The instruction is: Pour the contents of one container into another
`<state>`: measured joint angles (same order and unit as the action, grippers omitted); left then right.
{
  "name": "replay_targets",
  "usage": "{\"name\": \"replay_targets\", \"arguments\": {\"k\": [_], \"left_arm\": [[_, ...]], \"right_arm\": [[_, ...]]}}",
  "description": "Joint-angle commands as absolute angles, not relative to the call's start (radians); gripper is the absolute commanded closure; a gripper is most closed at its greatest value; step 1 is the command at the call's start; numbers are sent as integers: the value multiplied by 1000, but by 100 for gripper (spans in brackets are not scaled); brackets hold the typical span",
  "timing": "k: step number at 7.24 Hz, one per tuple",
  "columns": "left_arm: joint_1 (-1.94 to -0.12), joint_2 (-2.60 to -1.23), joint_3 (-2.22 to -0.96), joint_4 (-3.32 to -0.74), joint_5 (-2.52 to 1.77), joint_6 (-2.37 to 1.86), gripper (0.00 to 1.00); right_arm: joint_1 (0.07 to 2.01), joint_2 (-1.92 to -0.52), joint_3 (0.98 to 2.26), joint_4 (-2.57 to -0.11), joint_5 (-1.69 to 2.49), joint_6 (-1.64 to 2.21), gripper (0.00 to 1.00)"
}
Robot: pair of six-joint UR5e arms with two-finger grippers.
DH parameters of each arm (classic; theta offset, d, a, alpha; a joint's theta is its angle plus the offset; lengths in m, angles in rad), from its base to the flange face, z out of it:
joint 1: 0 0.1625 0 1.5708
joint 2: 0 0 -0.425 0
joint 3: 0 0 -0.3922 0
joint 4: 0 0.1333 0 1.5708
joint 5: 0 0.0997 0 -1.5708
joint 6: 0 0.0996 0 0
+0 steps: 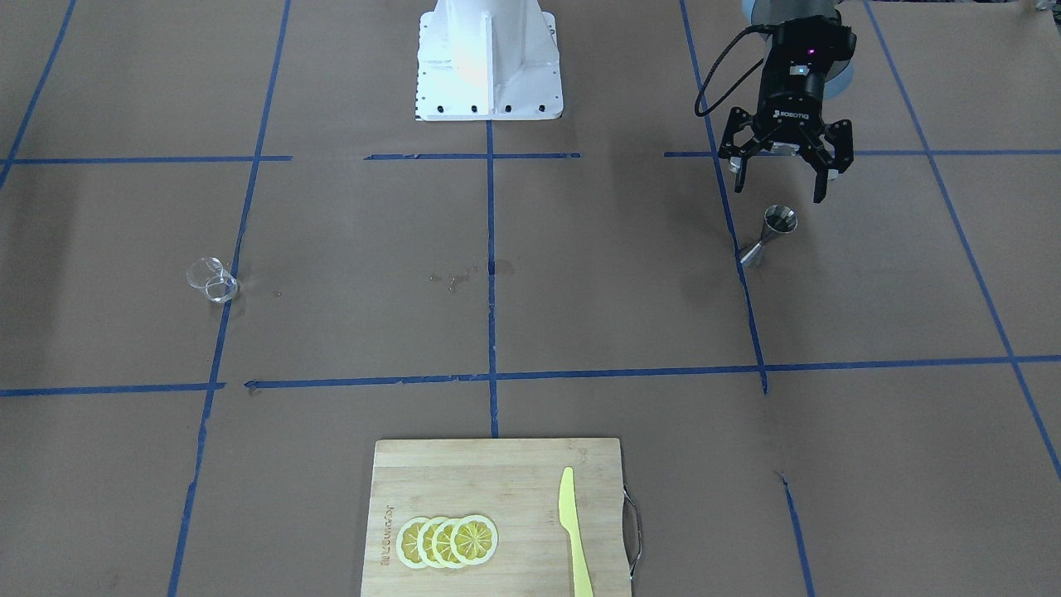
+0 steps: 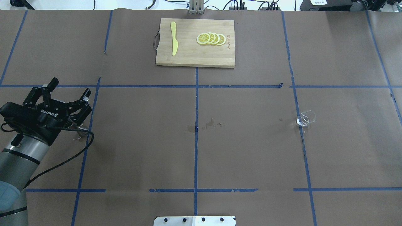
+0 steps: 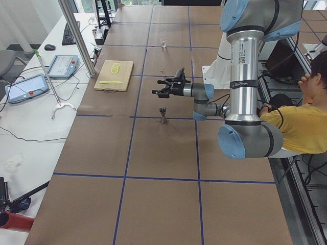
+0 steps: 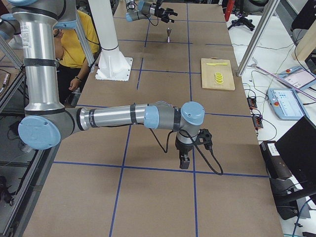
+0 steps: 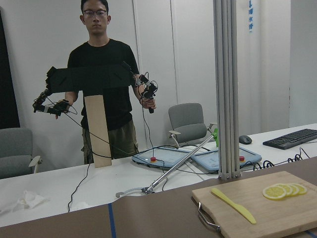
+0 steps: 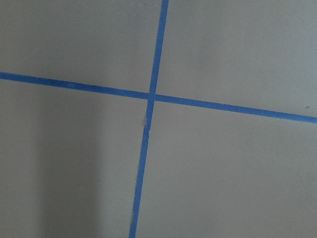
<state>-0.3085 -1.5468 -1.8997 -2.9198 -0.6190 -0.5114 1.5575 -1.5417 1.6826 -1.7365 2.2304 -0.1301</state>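
The steel jigger (image 1: 771, 235) stands upright on the brown table, just in front of my left gripper (image 1: 779, 186). That gripper hovers above it, open and empty, fingers spread wide. From overhead the left gripper (image 2: 71, 86) covers most of the jigger. The side view shows the jigger (image 3: 163, 113) below the gripper with a gap between them. The clear glass cup (image 1: 212, 280) sits alone far across the table, also seen from overhead (image 2: 306, 118). My right gripper (image 4: 184, 160) hangs low over the table far from both; it is open.
A bamboo cutting board (image 2: 194, 59) with lemon slices (image 2: 211, 38) and a yellow knife (image 2: 173, 42) lies at the table's far edge. Small wet spots (image 2: 210, 122) mark the centre. The white robot base (image 1: 489, 62) stands at the near edge. A seated person (image 3: 301, 122) is beside it.
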Motion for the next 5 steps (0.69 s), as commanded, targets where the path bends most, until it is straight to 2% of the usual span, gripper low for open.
{"name": "replay_targets", "arguments": {"k": [1, 4, 5], "left_arm": [[-423, -1659, -1948, -2660, -798, -502, 1], [-707, -1826, -1950, -2291, -1224, -410, 1], [-830, -1827, -1941, -2239, -1396, -337, 1]], "right_arm": [[1557, -1546, 1680, -1736, 2229, -130, 0], [1559, -1549, 1675, -1736, 2229, -130, 0], [1559, -1554, 1675, -1736, 2229, -130, 0]]}}
